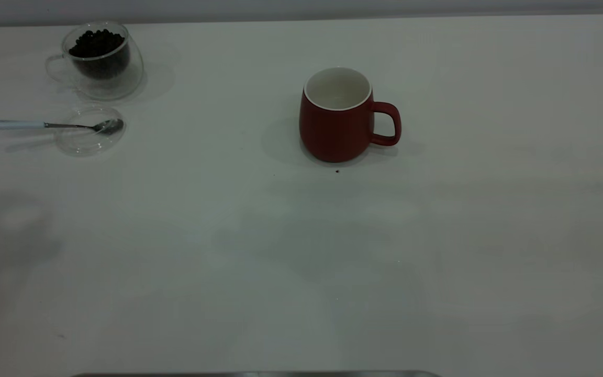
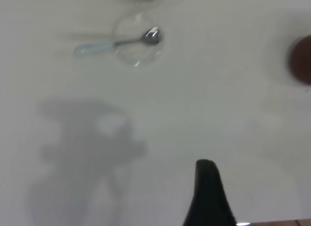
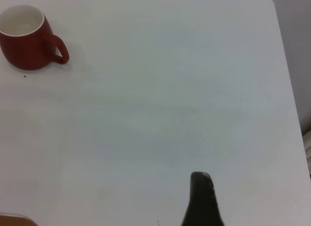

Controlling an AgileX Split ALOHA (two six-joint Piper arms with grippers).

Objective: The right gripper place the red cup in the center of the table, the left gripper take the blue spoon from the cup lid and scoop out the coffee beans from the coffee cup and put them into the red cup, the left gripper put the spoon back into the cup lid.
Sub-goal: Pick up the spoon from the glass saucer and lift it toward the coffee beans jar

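Note:
The red cup (image 1: 337,116) stands upright and empty near the middle of the white table (image 1: 301,251), handle to the right; it also shows in the right wrist view (image 3: 26,39). The coffee cup (image 1: 100,60) holds the coffee beans (image 1: 97,44) at the far left. In front of it, the blue spoon (image 1: 55,125) lies with its bowl in the cup lid (image 1: 89,131); spoon (image 2: 119,42) and lid (image 2: 138,41) also show in the left wrist view. My left gripper (image 2: 206,187) hovers above bare table, well short of the spoon. My right gripper (image 3: 201,197) is far from the red cup. Neither holds anything visible.
A tiny dark speck (image 1: 337,170) lies just in front of the red cup. The table's right edge (image 3: 286,90) shows in the right wrist view. A grey metal strip (image 1: 254,374) runs along the near edge.

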